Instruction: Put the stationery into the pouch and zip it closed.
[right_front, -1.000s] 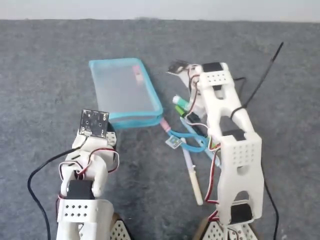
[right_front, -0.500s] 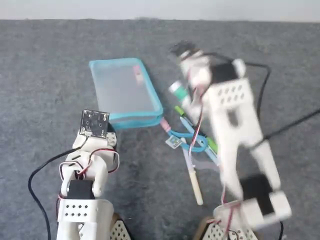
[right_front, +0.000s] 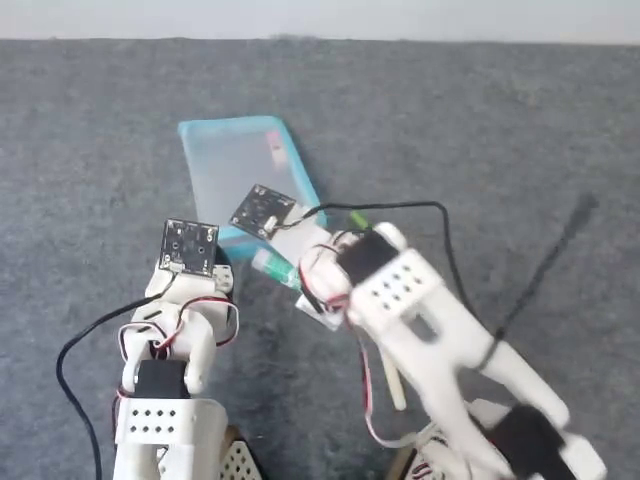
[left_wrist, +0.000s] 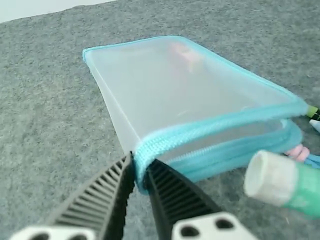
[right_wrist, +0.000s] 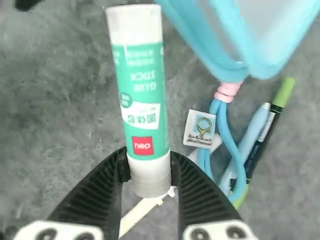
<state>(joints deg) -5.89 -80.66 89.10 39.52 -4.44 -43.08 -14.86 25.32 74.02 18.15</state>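
At the near corner of the pouch (left_wrist: 190, 90), my left gripper (left_wrist: 140, 169) is clamped shut on the blue zip edge, and that corner is held up off the grey table (right_front: 500, 120). My right gripper (right_wrist: 148, 167) grips one end of the glue stick (right_wrist: 139, 85), whose free end sits just beside the pouch's zip side. Pens (right_wrist: 257, 127) lie near.

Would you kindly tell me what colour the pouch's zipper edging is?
The zipper edging is turquoise, clearest in the left wrist view.
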